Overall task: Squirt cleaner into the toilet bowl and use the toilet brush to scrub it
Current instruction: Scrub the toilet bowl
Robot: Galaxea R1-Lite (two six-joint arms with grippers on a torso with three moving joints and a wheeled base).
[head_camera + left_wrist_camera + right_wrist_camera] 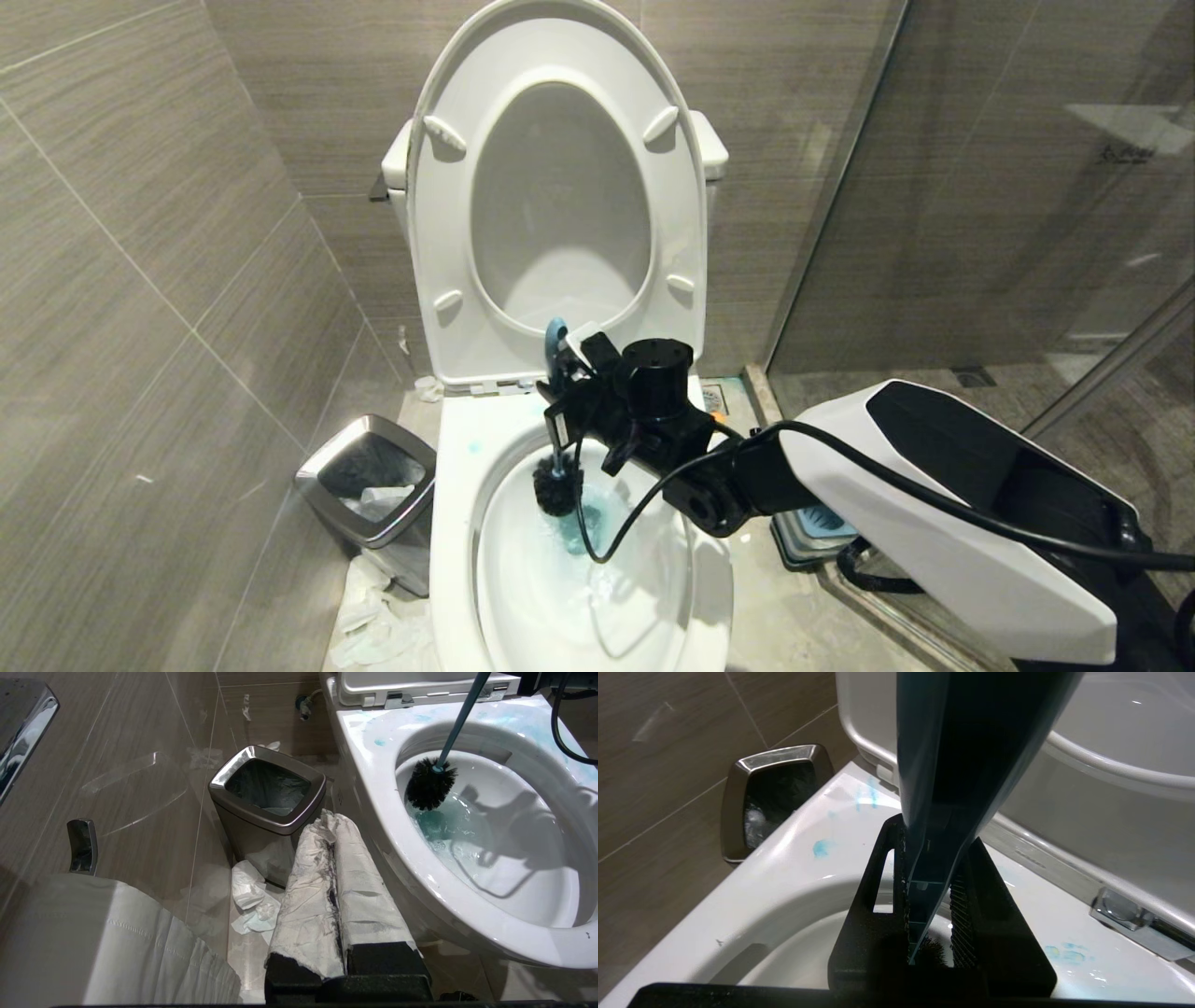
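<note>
On the floor at the toilet's left side stands the waste bin (369,490), silver-rimmed, with crumpled tissue (373,616) beside its base. The left gripper (334,882), wrapped in white padding, hangs low near the bin with its jaws fully closed and empty; it takes no part in the work.

At the centre, the toilet bowl (457,523) has seat and lid raised against the tank. Blue cleaner lies in the water and is smeared along the rim's rear edge, so the squirting step is judged complete. The cleaner bottle is mostly hidden behind the right arm, with only what seems to be its orange cap showing.

The toilet brush (557,485) stands nearly upright, its black bristle head inside the bowl at the rear left wall, at or just above the blue water. The right gripper (566,378) is clamped narrowly on the blue-grey handle near its top, above the rim's rear edge.

Scrubbing is judged under way; the front and right walls of the bowl show no sign either way. At the right, the brush holder (822,527) sits on the floor, partly hidden behind the arm.

No legible brand, label or writing is visible
</note>
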